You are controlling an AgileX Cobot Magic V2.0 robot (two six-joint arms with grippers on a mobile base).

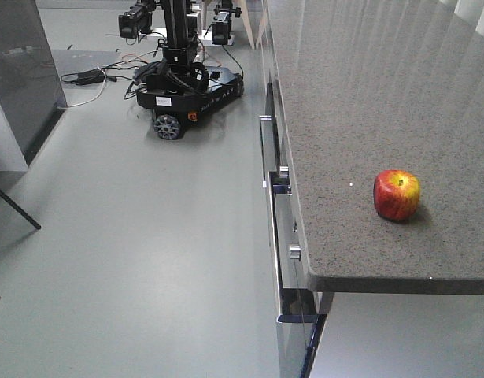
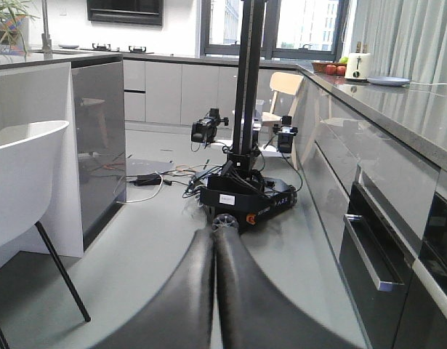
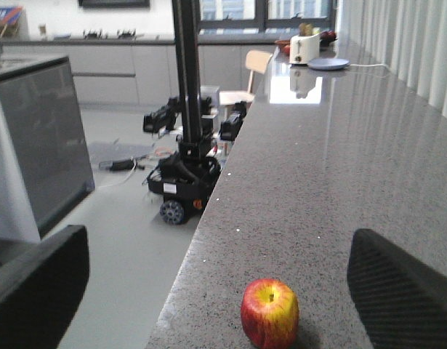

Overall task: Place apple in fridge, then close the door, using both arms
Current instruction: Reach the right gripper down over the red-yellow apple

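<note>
The apple (image 1: pixel 397 194), red streaked with yellow, stands upright on the grey speckled counter (image 1: pixel 360 102) near its front edge. In the right wrist view the apple (image 3: pixel 270 313) sits low in the frame, between my right gripper's two wide-apart fingers (image 3: pixel 401 291) and a little ahead of them, touching neither. My right gripper (image 3: pixel 219 251) is open and empty above the counter's edge. My left gripper (image 2: pixel 214 251) is shut with nothing in it and hangs over the floor. The fridge and its door are out of view. Neither gripper shows in the front view.
A black wheeled-base robot (image 1: pixel 186 79) with cables stands on the floor ahead. Counter drawers with metal handles (image 1: pixel 275 181) line the counter's left face. A dark grey island unit (image 1: pixel 21 79) is at left, with a white chair (image 2: pixel 23 174) beside it. A toaster (image 3: pixel 304 47) and a plate are at the counter's far end.
</note>
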